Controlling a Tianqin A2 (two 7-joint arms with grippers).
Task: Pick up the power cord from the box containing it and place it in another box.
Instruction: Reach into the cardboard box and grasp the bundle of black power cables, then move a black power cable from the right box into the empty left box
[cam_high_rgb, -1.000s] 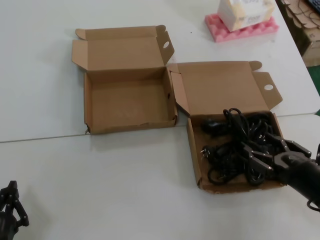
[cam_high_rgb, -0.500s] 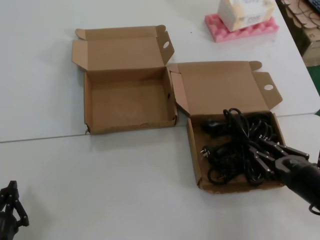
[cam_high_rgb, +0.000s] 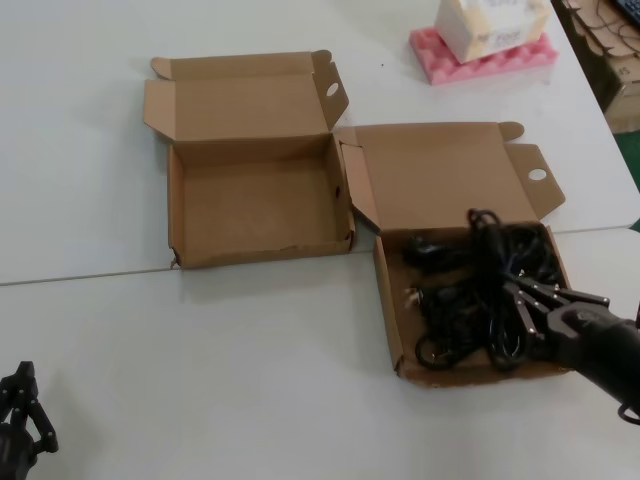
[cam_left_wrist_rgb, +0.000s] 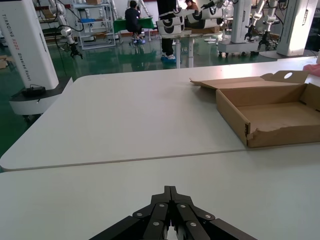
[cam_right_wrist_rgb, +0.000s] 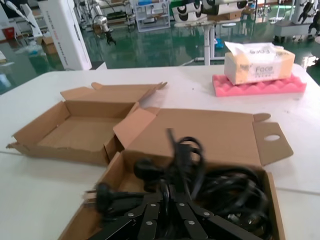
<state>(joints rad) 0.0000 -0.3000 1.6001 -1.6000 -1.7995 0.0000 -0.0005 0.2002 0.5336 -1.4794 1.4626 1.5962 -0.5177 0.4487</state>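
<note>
The power cord (cam_high_rgb: 483, 232) is one of several black cables heaped in the right-hand box (cam_high_rgb: 385, 290). My right gripper (cam_high_rgb: 509, 292) reaches into that box from its near right side and is shut on the cord. In the right wrist view a loop of the power cord (cam_right_wrist_rgb: 182, 150) stands up from the closed right gripper (cam_right_wrist_rgb: 172, 192), above the heap in the box (cam_right_wrist_rgb: 112, 172). The other box (cam_high_rgb: 255, 200) lies open and empty to the left, with a small tear at its front left corner. My left gripper (cam_high_rgb: 20, 400) is held nearly shut above the table at the near left.
A tissue box on pink foam (cam_high_rgb: 485, 30) stands at the far right of the table. Stacked cardboard (cam_high_rgb: 610, 50) lies beyond the right edge. The two boxes' lids stand open at the back and nearly touch. In the left wrist view the empty box (cam_left_wrist_rgb: 270, 115) is far off.
The right gripper's fingers went from half open to shut on the cords. The bundle shifted, and one loop now stands higher at the back of the box. The left arm stayed still.
</note>
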